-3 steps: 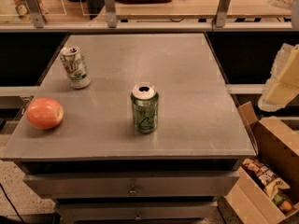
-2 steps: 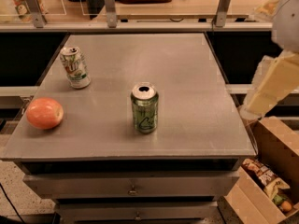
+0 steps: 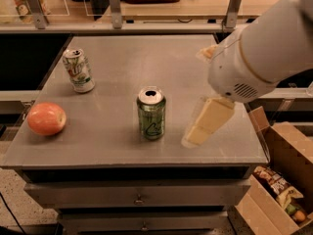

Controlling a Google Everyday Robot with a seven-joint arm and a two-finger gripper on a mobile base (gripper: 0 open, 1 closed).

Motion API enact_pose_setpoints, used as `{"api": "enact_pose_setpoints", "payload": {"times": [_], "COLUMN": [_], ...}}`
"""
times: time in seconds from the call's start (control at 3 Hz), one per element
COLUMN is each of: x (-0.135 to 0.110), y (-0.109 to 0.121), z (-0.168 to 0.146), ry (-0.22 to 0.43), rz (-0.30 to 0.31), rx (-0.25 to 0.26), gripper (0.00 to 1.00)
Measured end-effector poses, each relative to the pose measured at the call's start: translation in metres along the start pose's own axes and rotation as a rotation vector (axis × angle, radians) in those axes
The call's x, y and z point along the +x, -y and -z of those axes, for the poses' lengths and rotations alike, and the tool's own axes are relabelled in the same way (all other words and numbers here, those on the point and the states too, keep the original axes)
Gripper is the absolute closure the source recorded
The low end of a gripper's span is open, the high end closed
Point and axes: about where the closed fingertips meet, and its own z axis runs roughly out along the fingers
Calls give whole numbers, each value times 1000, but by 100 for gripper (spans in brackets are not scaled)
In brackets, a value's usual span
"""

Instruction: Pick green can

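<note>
The green can stands upright near the front middle of the grey table. It is dark green with a silver top and a pale outlined logo. My arm comes in from the upper right, large and white. My gripper hangs over the table just right of the can, a short gap away, and does not touch it. Its pale fingers point down and to the left.
A white-and-green can stands at the back left of the table. An orange-red fruit lies at the front left. Open cardboard boxes with packets sit on the floor to the right. A railing runs behind the table.
My arm has swung in from the right edge and now reaches over the table, with the gripper close beside the green can. The cans and fruit have not moved.
</note>
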Motion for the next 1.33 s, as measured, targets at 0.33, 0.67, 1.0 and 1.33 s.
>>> {"api": "enact_pose_setpoints", "payload": {"times": [0.33, 0.67, 1.0, 1.33], "x": [-28, -48, -63, -69], "y": [-9, -17, -22, -21], "z": [-49, -88, -124, -125], "ry": [98, 148, 189, 195], "rz": [-20, -32, -58, -59], "rx": [-73, -134, -188, -196], "gripper": [0, 0, 18, 41]}}
